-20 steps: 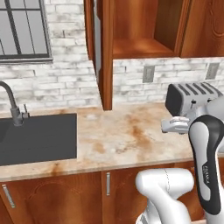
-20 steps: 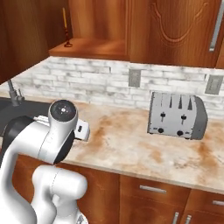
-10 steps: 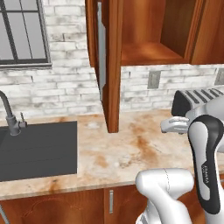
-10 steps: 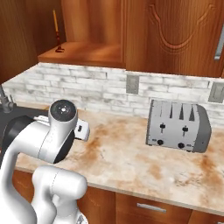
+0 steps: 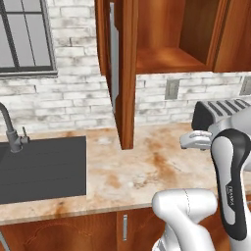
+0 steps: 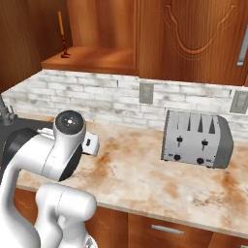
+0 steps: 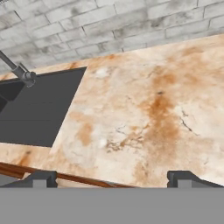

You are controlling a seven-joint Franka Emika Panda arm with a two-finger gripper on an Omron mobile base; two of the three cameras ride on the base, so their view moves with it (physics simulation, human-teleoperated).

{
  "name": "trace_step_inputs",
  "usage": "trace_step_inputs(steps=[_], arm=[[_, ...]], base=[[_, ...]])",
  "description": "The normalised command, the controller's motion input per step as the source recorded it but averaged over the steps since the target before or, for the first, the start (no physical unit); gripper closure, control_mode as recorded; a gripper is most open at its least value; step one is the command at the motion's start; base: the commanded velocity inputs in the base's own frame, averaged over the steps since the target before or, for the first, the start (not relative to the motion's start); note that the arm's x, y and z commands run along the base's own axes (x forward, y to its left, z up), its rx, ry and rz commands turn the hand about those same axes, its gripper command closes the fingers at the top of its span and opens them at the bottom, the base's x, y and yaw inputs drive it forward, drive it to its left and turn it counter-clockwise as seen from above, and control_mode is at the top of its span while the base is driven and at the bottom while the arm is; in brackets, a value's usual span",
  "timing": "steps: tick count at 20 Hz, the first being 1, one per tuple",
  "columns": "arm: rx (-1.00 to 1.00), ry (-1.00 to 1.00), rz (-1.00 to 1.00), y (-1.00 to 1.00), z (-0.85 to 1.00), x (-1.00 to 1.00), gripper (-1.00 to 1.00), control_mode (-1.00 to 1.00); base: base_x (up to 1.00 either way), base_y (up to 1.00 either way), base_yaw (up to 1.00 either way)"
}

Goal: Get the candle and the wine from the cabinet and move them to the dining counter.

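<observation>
The candle (image 6: pixel 62 34), a thin orange taper in a small dark holder, stands upright at the back left of the shelf of the open cabinet (image 6: pixel 97 59). In the left base view the cabinet (image 5: pixel 169 58) has its door (image 5: pixel 128 73) swung out edge-on. The wine is hidden, and the dining counter is out of view. My gripper (image 7: pixel 113 178) is open with nothing between its fingertips (image 7: pixel 41 178). It is held up in front of the sink counter (image 7: pixel 144 109), well below the cabinet.
A black sink (image 5: pixel 41 166) with a grey faucet (image 5: pixel 12 132) is set into the counter's left part. A silver toaster (image 6: pixel 196 138) stands at the back right against the brick wall. A closed carved cabinet door (image 6: pixel 193 38) hangs right of the open compartment.
The whole scene has shifted and grown in both base views, so the base has moved closer to the counter. The arm keeps its pose and the gripper stays open.
</observation>
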Motion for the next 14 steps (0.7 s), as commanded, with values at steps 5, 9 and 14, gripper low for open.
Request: trace_step_inputs(steps=[5,9,14], arm=[[0.00,0.00,0.00,0.00,0.00,0.00,-1.00,1.00],[0.00,0.00,0.00,0.00,0.00,0.00,-1.00,1.00],[0.00,0.00,0.00,0.00,0.00,0.00,-1.00,-1.00]], base=[[0.00,0.00,0.00],[0.00,0.00,0.00],[0.00,0.00,0.00]])
